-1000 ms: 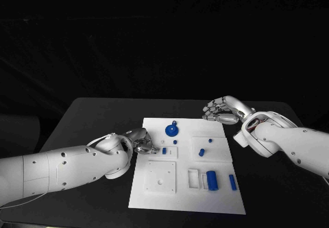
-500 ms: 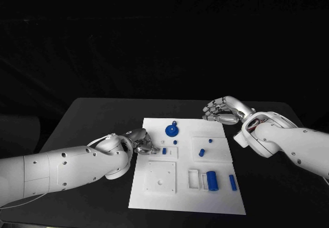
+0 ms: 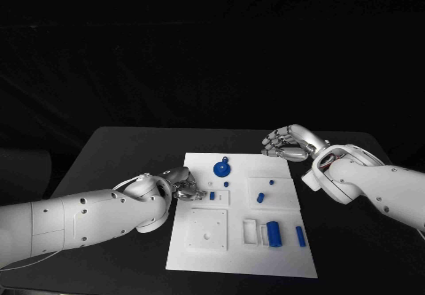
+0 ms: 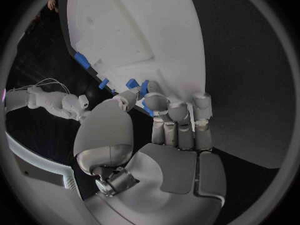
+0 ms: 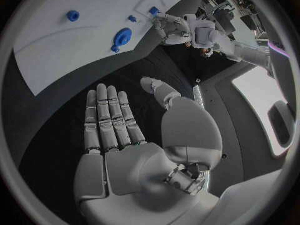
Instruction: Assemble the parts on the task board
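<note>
The white task board [image 3: 206, 249] lies mid-table. My left hand [image 3: 183, 184] sits at its left edge with fingers curled, thumb and fingertips [image 4: 155, 101] nearly closed beside a small blue part [image 3: 212, 195] at a small square recess. The same small blue part [image 4: 145, 87] peeks out past the fingertips in the left wrist view. My right hand [image 3: 285, 142] hovers over the black table just beyond the board's far right corner, fingers apart and holding nothing. That right hand [image 5: 125, 135] shows an empty palm, with the board [image 5: 56, 55] ahead of it.
On the board lie a round blue piece [image 3: 222, 168], two small pegs [image 3: 226, 183] [image 3: 271, 182], a short part [image 3: 260, 197], a blue cylinder [image 3: 274, 233] and a blue bar [image 3: 300, 236]. A square plate [image 3: 206, 229] with a hole lies at the near left.
</note>
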Controlling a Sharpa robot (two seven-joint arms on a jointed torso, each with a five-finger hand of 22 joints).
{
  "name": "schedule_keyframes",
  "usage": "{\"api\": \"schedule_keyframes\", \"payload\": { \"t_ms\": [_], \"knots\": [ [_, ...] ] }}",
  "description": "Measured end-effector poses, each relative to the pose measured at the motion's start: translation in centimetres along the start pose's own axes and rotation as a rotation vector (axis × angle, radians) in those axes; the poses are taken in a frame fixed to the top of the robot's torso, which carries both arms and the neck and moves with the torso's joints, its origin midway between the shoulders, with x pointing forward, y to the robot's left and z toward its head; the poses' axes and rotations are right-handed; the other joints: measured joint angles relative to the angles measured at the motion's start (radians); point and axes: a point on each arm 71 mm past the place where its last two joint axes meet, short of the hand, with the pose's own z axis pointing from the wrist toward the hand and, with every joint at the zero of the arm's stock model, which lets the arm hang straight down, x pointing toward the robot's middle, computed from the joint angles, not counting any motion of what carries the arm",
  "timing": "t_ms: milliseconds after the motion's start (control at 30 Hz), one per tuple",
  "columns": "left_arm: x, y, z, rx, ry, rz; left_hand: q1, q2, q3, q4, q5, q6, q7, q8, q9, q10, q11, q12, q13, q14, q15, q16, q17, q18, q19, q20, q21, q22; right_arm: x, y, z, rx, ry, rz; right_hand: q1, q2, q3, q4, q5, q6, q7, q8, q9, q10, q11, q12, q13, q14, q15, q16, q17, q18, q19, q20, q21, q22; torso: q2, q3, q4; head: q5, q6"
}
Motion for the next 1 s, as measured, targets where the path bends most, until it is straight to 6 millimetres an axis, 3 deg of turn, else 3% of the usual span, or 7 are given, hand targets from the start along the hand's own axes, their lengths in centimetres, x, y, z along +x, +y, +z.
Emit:
{"api": "schedule_keyframes", "payload": {
  "t_ms": [533, 1000],
  "knots": [
    [-0.01, 0.03, 0.02, -0.002, 0.0, -0.002, -0.025, -0.017, -0.013, 0.073, 0.0, 0.0, 0.0, 0.0, 0.001, -0.003, -0.003, 0.0, -0.002, 0.0, 0.0, 0.0, 0.0, 0.0, 0.0, 0.0, 0.0, 0.0, -0.03, -0.03, -0.02, 0.001, 0.0, 0.0, 0.0, 0.0, 0.0, 0.0, 0.004, 0.0, 0.0, 0.0, 0.0, 0.0, 0.0, 0.0, 0.0, 0.0, 0.0, 0.0, 0.0, 0.0, 0.0, 0.0, 0.0, 0.001, 0.0, -0.0003, 0.0001, -0.001, 0.0],
    [-0.02, 0.1, 0.07, -0.006, 0.0, -0.007, -0.04, -0.017, -0.026, 0.126, 0.0, 0.0, 0.0, 0.0, 0.002, -0.003, -0.003, 0.004, -0.003, -0.003, -0.002, 0.0, -0.001, 0.008, 0.0, 0.0, 0.0, 0.001, -0.03, -0.04, -0.02, 0.001, 0.0, 0.0, 0.0, 0.0, 0.0, 0.0, 0.008, 0.0, 0.0, 0.004, -0.001, 0.0, 0.0, 0.0, 0.0, 0.0, 0.0, 0.0, -0.001, 0.0, 0.0, 0.0, 0.0, 0.001, 0.0, -0.0004, 0.0002, -0.001, 0.0]
  ]
}}
